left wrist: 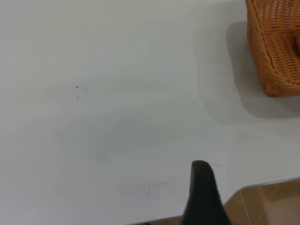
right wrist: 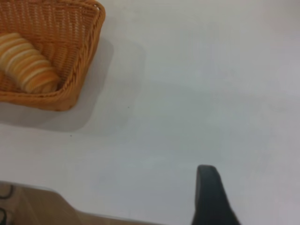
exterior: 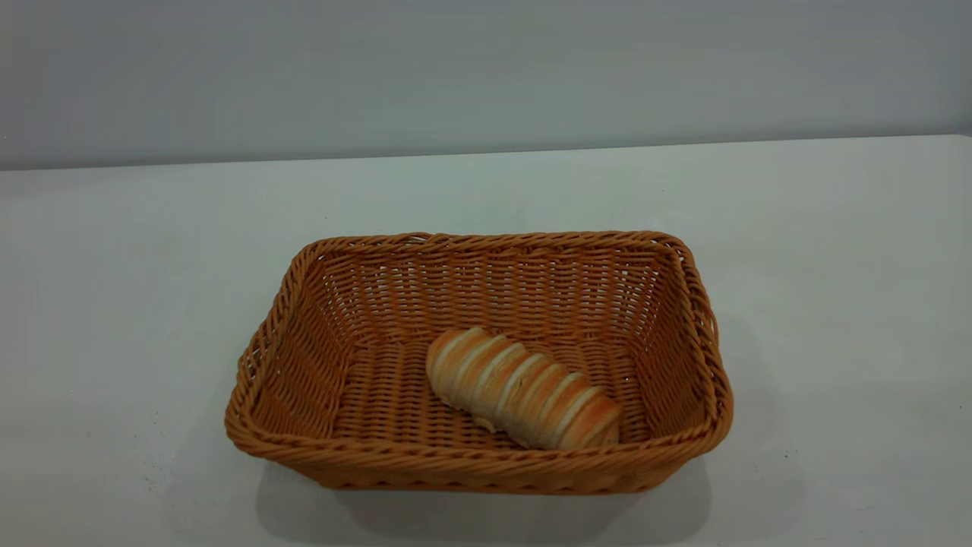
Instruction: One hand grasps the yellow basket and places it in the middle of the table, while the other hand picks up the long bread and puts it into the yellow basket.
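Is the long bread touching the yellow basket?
Touching. The exterior view shows the long bread lying on the woven floor of the yellow basket, near its front wall.

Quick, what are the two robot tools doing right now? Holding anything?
Left tool: holds nothing, off to the side of the yellow basket; open or shut cannot be told.
Right tool: holds nothing, away from the basket; cannot be told either.

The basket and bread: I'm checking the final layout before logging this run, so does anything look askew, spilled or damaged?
Nothing stands out. The basket sits flat near the middle of the table, its weave and rim intact. The bread lies whole on the basket floor, set diagonally. No crumbs or spills show. Neither hand is near the basket.
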Tool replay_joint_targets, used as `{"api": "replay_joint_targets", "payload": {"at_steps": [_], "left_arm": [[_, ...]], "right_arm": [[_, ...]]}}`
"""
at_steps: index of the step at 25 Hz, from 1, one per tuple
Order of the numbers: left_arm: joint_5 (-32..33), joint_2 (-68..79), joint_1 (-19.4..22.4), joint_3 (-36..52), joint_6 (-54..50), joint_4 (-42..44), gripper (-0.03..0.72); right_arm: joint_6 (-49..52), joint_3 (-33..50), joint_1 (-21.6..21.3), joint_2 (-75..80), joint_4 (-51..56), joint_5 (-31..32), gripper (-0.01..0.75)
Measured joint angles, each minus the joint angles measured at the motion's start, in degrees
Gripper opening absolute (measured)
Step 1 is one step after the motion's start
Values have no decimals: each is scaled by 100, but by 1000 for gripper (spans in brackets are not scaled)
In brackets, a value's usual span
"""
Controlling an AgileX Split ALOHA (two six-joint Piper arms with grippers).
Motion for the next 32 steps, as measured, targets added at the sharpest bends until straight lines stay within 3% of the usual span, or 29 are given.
{"api": "replay_joint_targets", "payload": {"at_steps": [4,12,16,32], "left_arm": [[0,0,108,0,0,0,561],[-2,0,1561,0,0,-6,561],[-2,-71,1962,0,0,-6,561],[-2,-257,1888,0,0,-6,561]], "right_arm": [[0,0,-133,-153,0,5,490],[0,0,-1039,-299,0,26,490],[0,0,-1267,-299,-2,34,490],[-5,0,-1312,-299,-2,34,490]]}}
